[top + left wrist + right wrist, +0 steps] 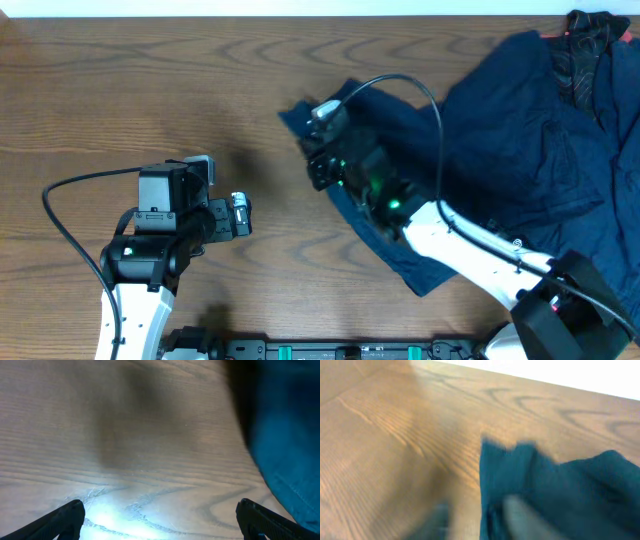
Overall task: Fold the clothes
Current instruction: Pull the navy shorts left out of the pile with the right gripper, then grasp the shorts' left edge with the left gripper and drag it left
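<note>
The right wrist view was blurred; left fingers (65, 519) gaped empty; right fingers (319, 116) were high above the table at a corner of the clothes (520, 130), grip couldn't be told.

Bare table (120, 90) lies open on the left; the clothes (540, 130) crowd the right.

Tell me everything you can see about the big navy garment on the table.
The navy garment is soft dark-blue cloth with stitched seams, lying unfolded and rumpled on the wooden table. One corner reaches toward the middle, under the right claw; whether it is gripped is unclear. A darker patterned cloth lies at its far right corner.
</note>
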Available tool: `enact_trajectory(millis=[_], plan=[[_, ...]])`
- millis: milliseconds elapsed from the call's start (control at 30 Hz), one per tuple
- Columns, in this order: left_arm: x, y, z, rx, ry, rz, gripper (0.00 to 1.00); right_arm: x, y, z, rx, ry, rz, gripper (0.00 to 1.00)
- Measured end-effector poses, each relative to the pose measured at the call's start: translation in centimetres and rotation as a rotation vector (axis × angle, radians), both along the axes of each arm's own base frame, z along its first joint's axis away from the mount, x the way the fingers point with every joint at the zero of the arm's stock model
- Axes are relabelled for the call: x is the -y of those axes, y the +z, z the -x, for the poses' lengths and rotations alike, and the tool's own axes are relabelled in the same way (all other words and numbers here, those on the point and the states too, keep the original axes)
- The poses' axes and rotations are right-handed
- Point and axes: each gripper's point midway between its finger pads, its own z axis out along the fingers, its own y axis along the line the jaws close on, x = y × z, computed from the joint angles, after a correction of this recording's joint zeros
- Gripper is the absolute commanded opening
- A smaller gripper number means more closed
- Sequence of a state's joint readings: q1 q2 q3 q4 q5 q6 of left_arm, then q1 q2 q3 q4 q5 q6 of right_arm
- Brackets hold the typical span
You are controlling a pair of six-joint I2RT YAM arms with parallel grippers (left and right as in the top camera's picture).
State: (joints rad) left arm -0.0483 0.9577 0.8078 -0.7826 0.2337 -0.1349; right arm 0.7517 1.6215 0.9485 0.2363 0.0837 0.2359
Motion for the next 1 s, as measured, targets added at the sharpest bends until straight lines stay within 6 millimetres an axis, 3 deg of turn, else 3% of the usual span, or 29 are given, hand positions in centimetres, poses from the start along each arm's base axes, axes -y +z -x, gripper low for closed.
enact_trajectory(millis=[167,300,400,567,800,867,1000], plan=[[0.0,0.1,-0.2,0.010,0.000,0.000,0.98,3.6,-2.0,-1.3,-0.037,-0.124,0.111,0.99],[0.2,0.7,-1.0,0.049,-0.004,0.008,0.98,9.5,-4.0,-2.5,-0.124,-0.260,0.216,0.99],[0.8,1.6,-2.1,0.106,-0.021,0.045,0.98,14.2,-3.8,-2.7,-0.176,-0.360,0.261,0.99],[1.8,2.2,-4.2,0.146,0.005,0.126,0.98,22.0,-1.2,-1.7,-0.215,-0.519,0.304,0.99],[4.4,-1.5,-8.2,0.073,0.019,0.213,0.98,30.6,-0.8,0.9,-0.338,-0.732,0.299,0.99],[6.2,-3.1,-9.1,0.044,-0.012,0.244,0.98,31.7,-1.1,1.6,-0.377,-0.755,0.286,0.99],[9.9,-5.7,-10.9,0.031,-0.095,0.297,0.98,32.1,-2.3,3.1,-0.469,-0.741,0.275,0.99]])
